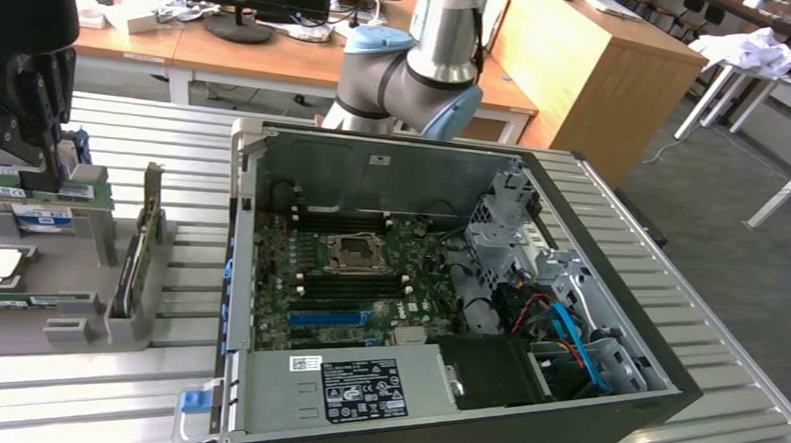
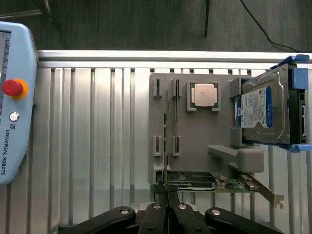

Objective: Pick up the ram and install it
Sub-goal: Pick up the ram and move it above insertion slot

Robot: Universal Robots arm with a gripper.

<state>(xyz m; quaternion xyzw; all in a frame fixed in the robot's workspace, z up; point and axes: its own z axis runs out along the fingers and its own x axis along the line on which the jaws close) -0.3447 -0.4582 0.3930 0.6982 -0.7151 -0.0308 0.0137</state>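
Nearest the wrist camera: black gripper [image 2: 165, 210], fingers pressed together on the thin upper edge of the ram [image 1: 23, 193]. Seen edge-on from there, no more than a narrow green line leading away from the fingertips. From the exterior view, a long, slim green stick with a pale label strip along its face, just under the fingers at that view's far left. Standing on edge, level, long axis running across the exterior view from left to right. Hard to tell whether lifted clear of the gray holder [image 2: 195, 141] underneath or touching it.

On that holder, near the ram: a hard drive [image 2: 261, 114] with a blue-and-white label, a square silver processor [image 2: 203, 94] lying flat, and a green card [image 2: 229, 184] with a metal bracket. All on a ribbed metal table [image 2: 97, 146]. At the table's edge, a pale blue handset [image 2: 14, 107] with a red button.

Well apart from the ram, toward the exterior view's right: an open computer case [image 1: 370, 175] lying on its side. Inside, a green board [image 1: 280, 277] with long black slots [image 1: 353, 285] and a blue slot strip [image 1: 327, 319] beside them. Nearest the viewer, a gray power box [image 1: 348, 385]. Behind the case, the robot arm [image 1: 422, 73], silver with pale blue joints.
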